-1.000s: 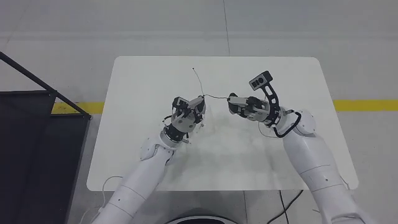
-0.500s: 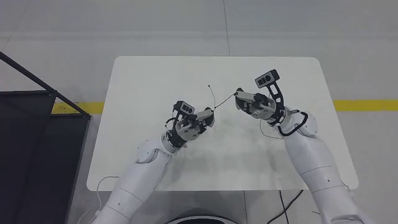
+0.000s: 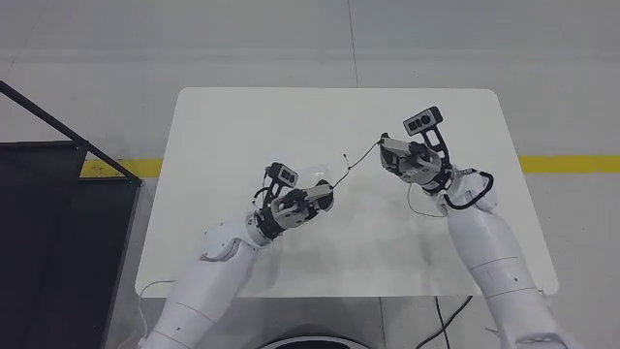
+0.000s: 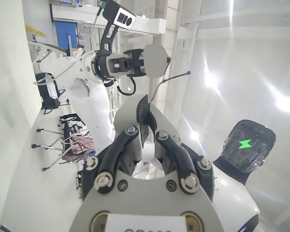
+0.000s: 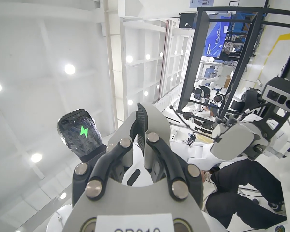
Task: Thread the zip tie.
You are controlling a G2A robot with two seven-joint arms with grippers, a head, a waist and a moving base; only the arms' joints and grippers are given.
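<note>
Tie (image 4: 176, 76) strung in the air over the middle of the bench (image 3: 242, 136), not lying on it. One stretch pinched in the left hand (image 4: 147, 103), clenched tight on it; the other stretch running up to the right hand (image 3: 386, 143), likewise clenched and, to judge from the top view, gripping the far part. A short free end poking out sideways between the two. Best done slowly from here, by my reading: treat the left grip as the anchor, draw with the right along the tie's own line rather than across it, to avoid kinking it or losing it from either grip. Mind the slack too: thin, springy plastic, likely to flick aside once released. Hard to make out: tail through the head or not; head at which end; the exact point of contact with the right hand, hidden inside the grip in the right wrist view. From the top view, little more than a hairline between the hands, easily lost against the pale bench.
</note>
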